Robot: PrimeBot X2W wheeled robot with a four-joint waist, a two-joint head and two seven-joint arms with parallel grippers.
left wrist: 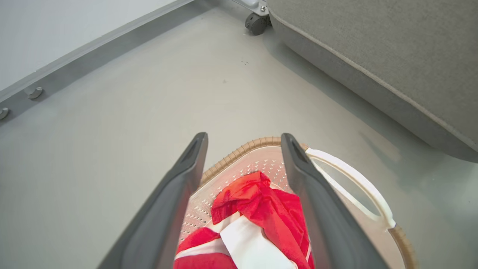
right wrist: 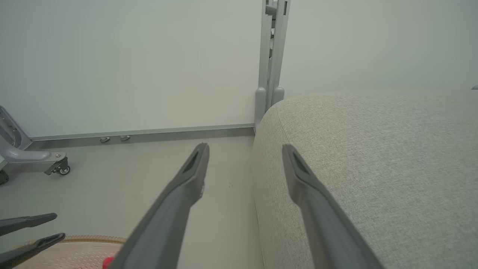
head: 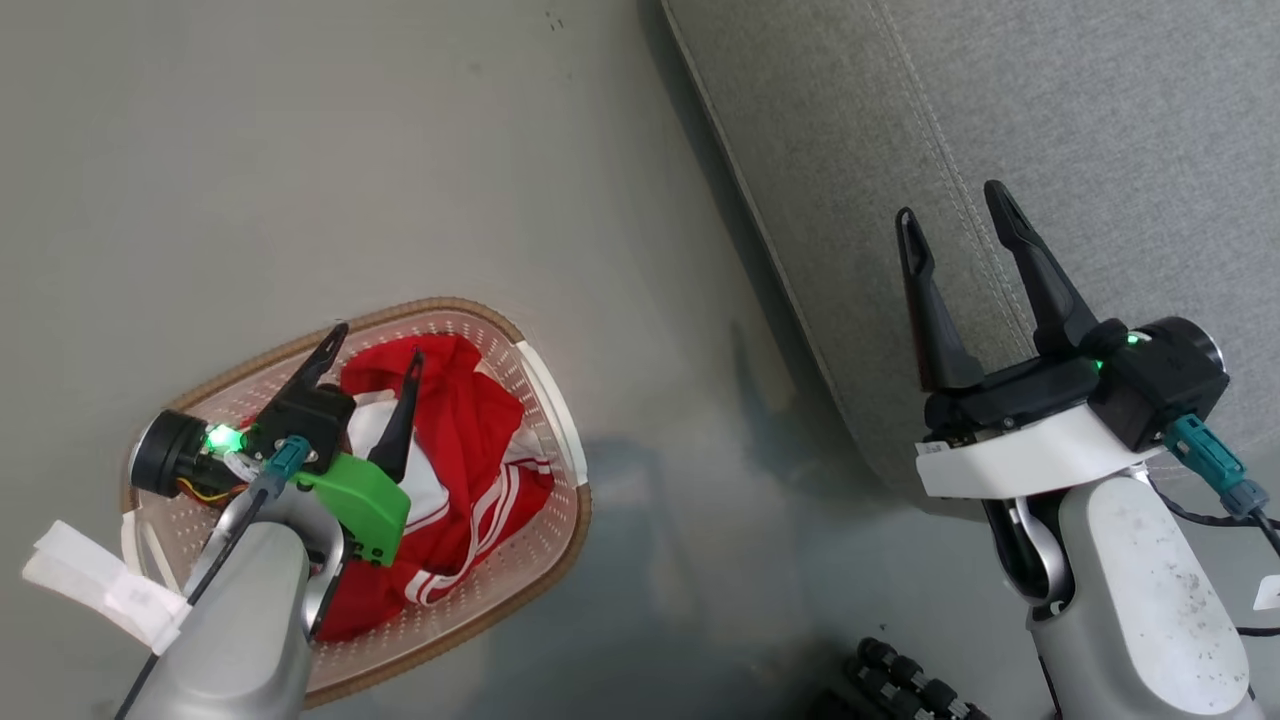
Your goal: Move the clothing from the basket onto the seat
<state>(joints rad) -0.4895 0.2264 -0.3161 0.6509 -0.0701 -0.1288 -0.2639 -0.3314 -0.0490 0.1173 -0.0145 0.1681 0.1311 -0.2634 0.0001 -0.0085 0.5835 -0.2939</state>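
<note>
Head view: basket [head: 440, 303] sits on the floor [head: 300, 150] at abt 8 o'clock w/ the clothing [head: 480, 430] bunched inside, red w/ white panels. None lies on the seat [head: 1100, 120], which fills 1–2 o'clock. Left gripper [head: 378, 342] hangs over the basket, jaws spread wide, nothing btwn them. Left wrist view frames the red heap right btwn the jaws, so it looks lined up to drop onto the top fold, prob the reach-in for a pick. Can't tell if the tips touch fabric. Right gripper [head: 951, 202] at 2 o'clock is over the seat's near edge, jaws apart & empty, likely held clear of the left arm's path. Basket and seat are apart, bare floor btwn, so the carry should run toward 2 o'clock. Fabric is soft, so a shallow pinch may slip or drag a second garment.
</note>
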